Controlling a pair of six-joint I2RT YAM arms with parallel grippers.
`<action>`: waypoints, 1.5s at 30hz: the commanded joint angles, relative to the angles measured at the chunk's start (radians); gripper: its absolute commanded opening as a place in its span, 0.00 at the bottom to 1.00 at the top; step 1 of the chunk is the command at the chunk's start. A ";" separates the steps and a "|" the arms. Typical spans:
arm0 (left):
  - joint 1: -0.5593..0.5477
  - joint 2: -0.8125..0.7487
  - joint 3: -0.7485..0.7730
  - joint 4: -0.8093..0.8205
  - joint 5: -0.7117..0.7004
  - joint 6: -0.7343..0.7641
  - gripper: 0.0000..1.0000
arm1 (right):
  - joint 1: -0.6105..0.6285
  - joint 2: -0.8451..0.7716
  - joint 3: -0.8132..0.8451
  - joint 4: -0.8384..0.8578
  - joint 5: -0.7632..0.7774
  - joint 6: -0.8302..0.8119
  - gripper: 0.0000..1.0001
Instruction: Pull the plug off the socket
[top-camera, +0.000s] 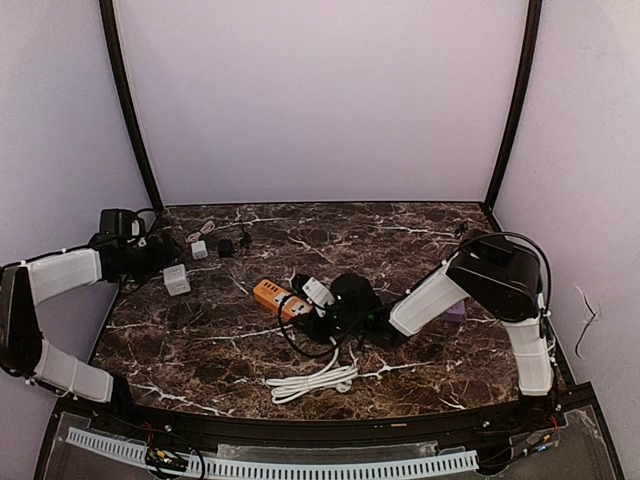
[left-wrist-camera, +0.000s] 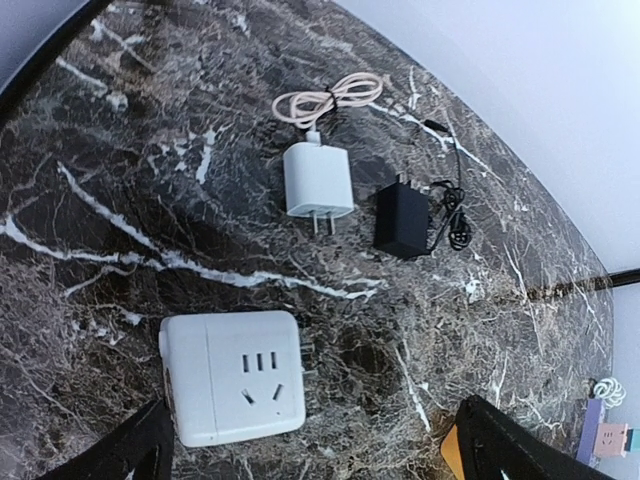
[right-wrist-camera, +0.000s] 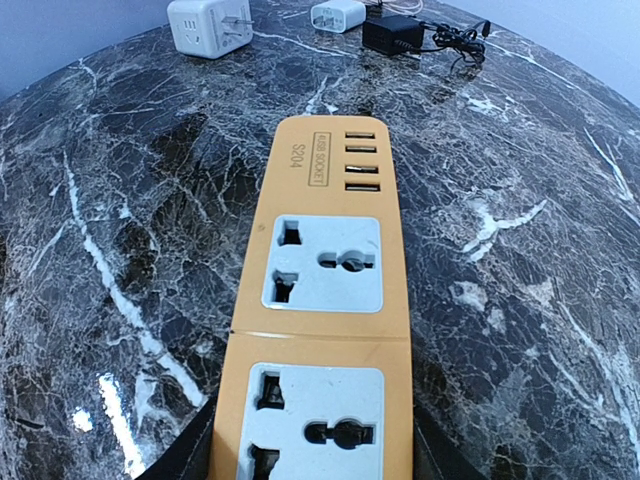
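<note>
**Mia:** Where is the white plastic cube plug (left-wrist-camera: 232, 375)?

**Sam:** It sits flat on the dark marble table (left-wrist-camera: 120, 180), out at 9 o'clock in the top view. Its holes face up. In the right wrist view its metal prongs stick out toward 3 o'clock.

**Mia:** Is it out of the socket?

**Sam:** I think so. The long orange plastic power strip (right-wrist-camera: 325, 300) lies well apart from it, near the middle. Both sockets I can see on it are empty.

**Mia:** Which claw is nearer the cube plug?

**Sam:** The left claw (left-wrist-camera: 315, 450). It hangs right above, spread wide, holding nothing. The cube plug lies between its fingers (left-wrist-camera: 140, 452), closer to the one at 7 o'clock. I can't see either one touch it.

**Mia:** And the right claw (right-wrist-camera: 310, 462)?

**Sam:** It grips the near end of the power strip, one dark finger on each long side. The strip runs straight away from it, 6 to 12 o'clock. In the top view it points from 4 to 10 o'clock, toward the cube plug.

**Mia:** What else is there?

**Sam:** A small white charger (left-wrist-camera: 318, 180) and a black charger block (left-wrist-camera: 402, 220), at 12 o'clock past the cube plug. A white coiled cable (top-camera: 312, 382) lies at 6 o'clock.

**Mia:** What comes next?

**Sam:** My guess is the pull is done. The left arm just needs to lift.
</note>
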 joint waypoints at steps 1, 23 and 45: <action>-0.066 -0.084 0.022 -0.103 -0.081 0.071 0.99 | -0.005 0.003 0.019 -0.193 0.081 0.005 0.00; -0.288 -0.111 -0.026 -0.074 -0.194 0.139 0.99 | -0.337 -0.044 0.553 -0.729 0.152 -0.017 0.00; -0.288 -0.120 -0.026 -0.066 -0.196 0.143 0.99 | -0.518 0.066 0.781 -0.799 0.103 -0.021 0.00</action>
